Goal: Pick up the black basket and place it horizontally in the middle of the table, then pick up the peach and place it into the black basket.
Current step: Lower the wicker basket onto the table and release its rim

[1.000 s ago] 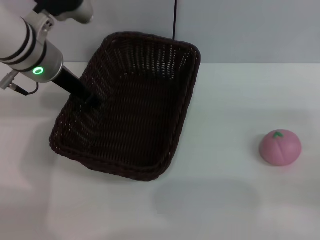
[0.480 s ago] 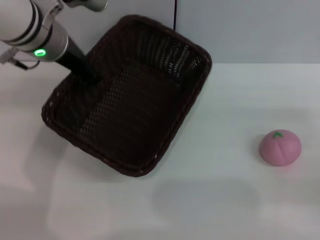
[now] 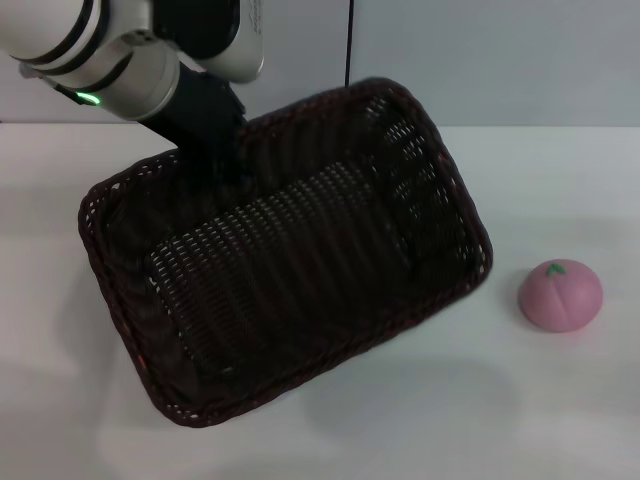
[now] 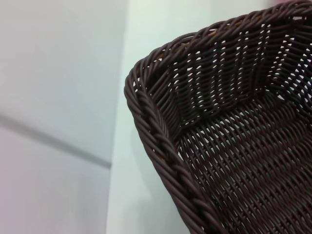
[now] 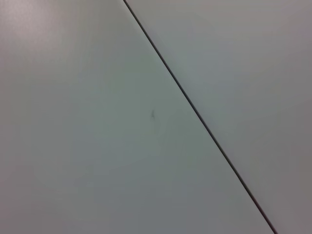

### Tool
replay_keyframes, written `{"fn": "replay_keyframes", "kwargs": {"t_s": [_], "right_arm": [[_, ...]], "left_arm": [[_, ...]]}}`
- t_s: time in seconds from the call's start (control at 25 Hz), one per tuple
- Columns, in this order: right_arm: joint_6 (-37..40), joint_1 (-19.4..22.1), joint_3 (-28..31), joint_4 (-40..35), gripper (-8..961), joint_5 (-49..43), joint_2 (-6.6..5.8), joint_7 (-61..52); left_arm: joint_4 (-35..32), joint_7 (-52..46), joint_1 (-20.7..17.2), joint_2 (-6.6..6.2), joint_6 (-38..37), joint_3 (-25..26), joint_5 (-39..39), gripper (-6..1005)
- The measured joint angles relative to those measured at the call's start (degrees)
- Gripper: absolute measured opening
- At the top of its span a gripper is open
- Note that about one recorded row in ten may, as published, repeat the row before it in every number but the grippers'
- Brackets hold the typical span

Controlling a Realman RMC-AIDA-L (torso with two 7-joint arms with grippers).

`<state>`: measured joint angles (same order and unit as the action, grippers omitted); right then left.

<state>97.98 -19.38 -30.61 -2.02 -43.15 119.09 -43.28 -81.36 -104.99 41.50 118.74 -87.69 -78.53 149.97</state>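
the left gripper (image 3: 222,158) reaches down onto the far long wall of the basket (image 3: 290,290), and its dark fingers seem clamped on the braided rim there, though the grip itself is hidden against the dark weave, so this is a judgement. the basket looks lifted and tilted above the bench (image 3: 560,420), with a soft shadow under its near right part. its long axis runs slantwise in the head view, from near left up to far right, not yet level across the bench. so the coming move likely turns on swinging that axis round to lie straight from left to right, then setting the basket down flat in the middle. the peach (image 3: 560,294) sits on the bench to the right of the basket, near its right end but apart from it. the right arm is out of sight, its wrist camera showing only a plain surface crossed by a dark line.
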Motion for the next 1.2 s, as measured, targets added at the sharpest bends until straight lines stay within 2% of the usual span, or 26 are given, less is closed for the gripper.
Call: {"fn": "replay_keyframes", "kwargs": {"t_s": [0.24,0.4,0.48,0.88,1.2], "right_arm": [[0.08,0.42,0.03,0.0,766,-0.07,-0.01,-1.31],[0.1,0.49,-0.18,0.0,766,-0.35,-0.05,-2.14],[0.08,0.5,-0.25,0.0,766,-0.42,-0.07,-2.2],[0.09,1.14,-0.49,0.19,766,-0.46,-0.09,-3.04],[0.67,1.27,-0.71,0.36,766,-0.59,-0.04,-3.03]], "left_arm": [[-0.52,6.73,-0.47,0.05,3.13,-2.42,-1.09,282],[-2.4,8.38,-3.09,0.03,10.82,-10.52,-0.41,280],[-2.4,8.89,-3.16,0.03,12.41,-11.81,-0.46,279],[-2.66,10.78,-3.34,-0.13,14.73,-14.77,0.89,277],[-2.36,9.56,-5.14,-0.17,18.36,-17.77,2.2,278]]}}
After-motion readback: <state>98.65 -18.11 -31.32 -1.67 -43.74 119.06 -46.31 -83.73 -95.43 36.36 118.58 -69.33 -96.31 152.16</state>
